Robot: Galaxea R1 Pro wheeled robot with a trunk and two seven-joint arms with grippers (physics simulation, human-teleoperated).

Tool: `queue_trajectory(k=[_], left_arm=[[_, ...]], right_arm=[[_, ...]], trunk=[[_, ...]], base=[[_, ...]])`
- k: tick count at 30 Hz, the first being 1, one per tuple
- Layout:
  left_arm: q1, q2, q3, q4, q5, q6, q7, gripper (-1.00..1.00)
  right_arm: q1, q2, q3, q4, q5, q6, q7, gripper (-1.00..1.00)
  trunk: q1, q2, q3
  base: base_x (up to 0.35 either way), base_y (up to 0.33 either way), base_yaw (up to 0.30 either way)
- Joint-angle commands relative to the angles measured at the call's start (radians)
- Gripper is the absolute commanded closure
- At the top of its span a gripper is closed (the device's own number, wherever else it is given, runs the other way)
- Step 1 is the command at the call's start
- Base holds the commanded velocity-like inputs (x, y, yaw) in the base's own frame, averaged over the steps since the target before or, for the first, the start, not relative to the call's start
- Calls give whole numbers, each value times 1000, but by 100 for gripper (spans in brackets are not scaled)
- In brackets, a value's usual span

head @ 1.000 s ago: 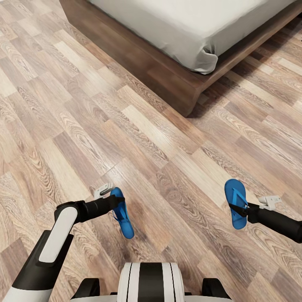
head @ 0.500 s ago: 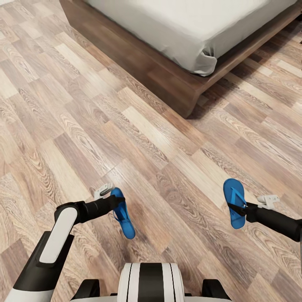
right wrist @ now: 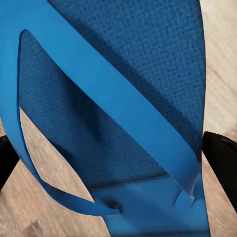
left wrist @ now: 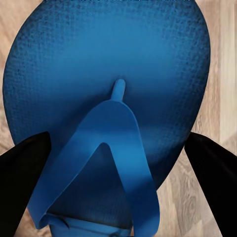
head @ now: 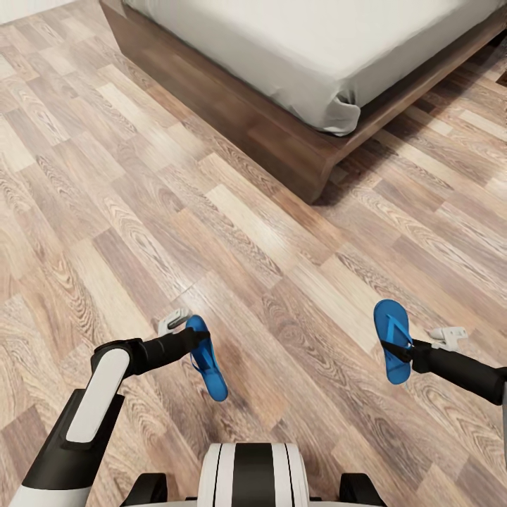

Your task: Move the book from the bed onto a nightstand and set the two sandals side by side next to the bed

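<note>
- Over wood-plank floor, head view: both arms out front, one blue sandal in each.
- Left gripper: clamped on left sandal, held off the floor, toe end pointing roughly away toward the bed.
- Left wrist view: same sandal up close, strap and toe post facing the camera, dark fingers at both edges of the sole, pressed against it.
- Right gripper: closed on right sandal, strap side up, toe end pointing away toward the bed.
- Right wrist view: sandal tilted across the picture, strap crossing on a diagonal, dark fingers at the sole's edges.
- Sandals well apart from each other, one on each side of the base, neither on the floor.
- Bed ahead at top of head view: pale mattress on low dark wood frame, corner of frame pointing toward the robot.
- Mattress sheet bunched at the near corner.
- Both sandals well short of the bed frame, open floor between.
- Containers: no trays, bins or boxes to report; bed top plain where visible.
</note>
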Motion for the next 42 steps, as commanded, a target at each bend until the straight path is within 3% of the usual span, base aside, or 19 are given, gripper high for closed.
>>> queue_trajectory(k=[1,10,14,16,17,20,21,24,29,35,36,40,42], left_arm=[[0,1,-1,-1,10,1,10,100],[0,6,7,-1,10,1,9,100],[2,26,65,-2,13,21,8,100],[12,54,104,-2,22,44,8,100],[12,54,104,-2,22,44,8,100],[45,129,151,-2,49,64,8,100],[65,178,175,-2,65,71,8,100],[75,221,200,-3,82,76,25,100],[36,188,187,-3,89,77,106,100],[-63,106,87,-3,94,77,325,100],[-63,106,87,-3,94,77,325,100],[-120,54,24,-3,96,75,428,100],[-129,46,12,-3,95,75,448,100]], right_arm=[[-1,0,-2,-1,7,8,9,100],[-1,0,-4,-1,7,8,9,100],[-1,0,-2,-1,8,8,6,100],[-1,2,0,1,10,8,0,100],[-1,2,0,1,10,8,0,100],[-1,12,2,10,17,8,-30,100],[-2,25,6,14,22,8,-59,100],[-2,48,19,18,27,8,-112,100],[-3,56,25,20,31,8,-137,100],[-3,64,30,21,33,8,-151,100],[-3,64,30,21,33,8,-151,100],[-3,67,32,22,34,7,-156,100],[-3,67,32,22,34,7,-159,100]], trunk=[[0,0,1],[0,0,16],[0,0,23],[0,0,26],[0,0,28],[0,0,33],[0,0,34],[0,0,39],[0,0,47],[0,0,57],[0,0,59],[0,0,66],[0,0,69]], base=[[0,0,0],[0,0,0],[0,0,0],[0,0,0],[0,0,0],[0,0,0],[0,0,0],[0,0,0],[0,0,0],[0,0,0],[0,0,0],[0,0,0],[0,0,0]])
